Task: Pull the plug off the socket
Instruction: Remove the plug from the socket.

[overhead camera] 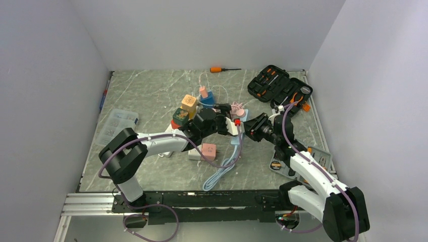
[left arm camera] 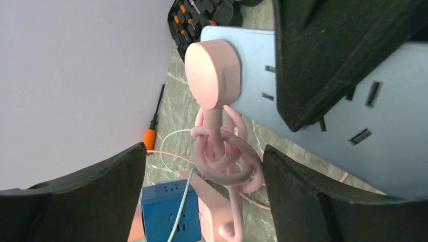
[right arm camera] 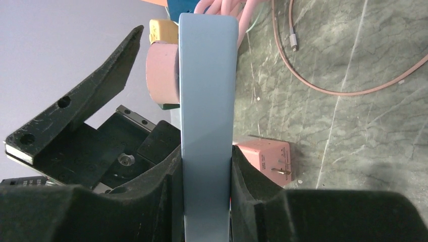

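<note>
Right wrist view: right hand (right arm camera: 207,174) pinches pale blue plastic power strip (right arm camera: 207,75) edge-on; left hand (left arm camera: 204,171) spread either side of round pink plug (left arm camera: 212,75), seated in strip. Risk: closing low grabs knotted pink cord (left arm camera: 222,156), not plug body.

Pink plug (left arm camera: 212,75) flanked by free gaps inside the spread left gripper (left arm camera: 204,148), one side crowded by the right gripper (right arm camera: 207,169) clamped on the light-blue power strip (left arm camera: 393,151), knotted pink cord (left arm camera: 222,156) hung below, blue socket cube (left arm camera: 169,212) underneath
</note>
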Controlling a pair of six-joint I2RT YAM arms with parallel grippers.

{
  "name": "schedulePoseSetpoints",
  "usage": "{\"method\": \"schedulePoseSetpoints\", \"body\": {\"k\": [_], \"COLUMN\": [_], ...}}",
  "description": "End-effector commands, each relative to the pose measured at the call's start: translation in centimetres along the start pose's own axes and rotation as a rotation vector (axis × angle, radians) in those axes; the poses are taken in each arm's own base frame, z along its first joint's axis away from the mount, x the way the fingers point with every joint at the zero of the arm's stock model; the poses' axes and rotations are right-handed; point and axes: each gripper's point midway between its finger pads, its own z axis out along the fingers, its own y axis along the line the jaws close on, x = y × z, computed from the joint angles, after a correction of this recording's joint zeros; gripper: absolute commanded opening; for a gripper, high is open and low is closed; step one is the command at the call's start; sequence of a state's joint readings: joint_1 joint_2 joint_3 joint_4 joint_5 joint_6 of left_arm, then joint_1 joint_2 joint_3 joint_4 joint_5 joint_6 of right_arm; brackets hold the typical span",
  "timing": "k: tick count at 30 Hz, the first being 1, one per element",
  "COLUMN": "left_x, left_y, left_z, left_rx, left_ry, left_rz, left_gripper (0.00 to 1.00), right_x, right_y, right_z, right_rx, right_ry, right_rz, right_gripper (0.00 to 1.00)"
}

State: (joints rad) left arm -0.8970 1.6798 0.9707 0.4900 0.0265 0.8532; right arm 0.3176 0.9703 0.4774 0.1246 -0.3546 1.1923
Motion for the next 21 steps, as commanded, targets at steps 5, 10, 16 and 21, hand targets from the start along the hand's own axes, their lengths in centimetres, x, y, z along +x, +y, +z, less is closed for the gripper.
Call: {"method": "schedulePoseSetpoints", "body": {"k": [5, 10, 16, 21], "left_x": [-2.8, -3.4, -3.6, -3.6], "left_y": [3.2, 3.9, 3.6, 3.1], "left_z": [1.8, 1.7, 1.3, 1.6], "left_rx": [-0.063, -0.101, -0.085, -0.058], "left_ry": [-0.067, -0.098, -0.119, -0.129], "left_rz": [-0.009, -0.006, 0.032, 0.056], "left_gripper": [0.57, 0.3, 0.35, 0.14], "right_x": [-0.2, 0.1, 0.5, 0.6], "right_y": [9.1, 8.9, 8.9, 8.9], "right_z": [-2.0, -1.8, -1.6, -1.6], "right_rx": [-0.329, -0.333, -0.343, -0.352], "right_ry": [0.044, 0.067, 0.09, 0.101], "right_rz": [-0.009, -0.007, 0.001, 0.013], "right_gripper": [0.0, 0.0, 0.0, 0.0]}}
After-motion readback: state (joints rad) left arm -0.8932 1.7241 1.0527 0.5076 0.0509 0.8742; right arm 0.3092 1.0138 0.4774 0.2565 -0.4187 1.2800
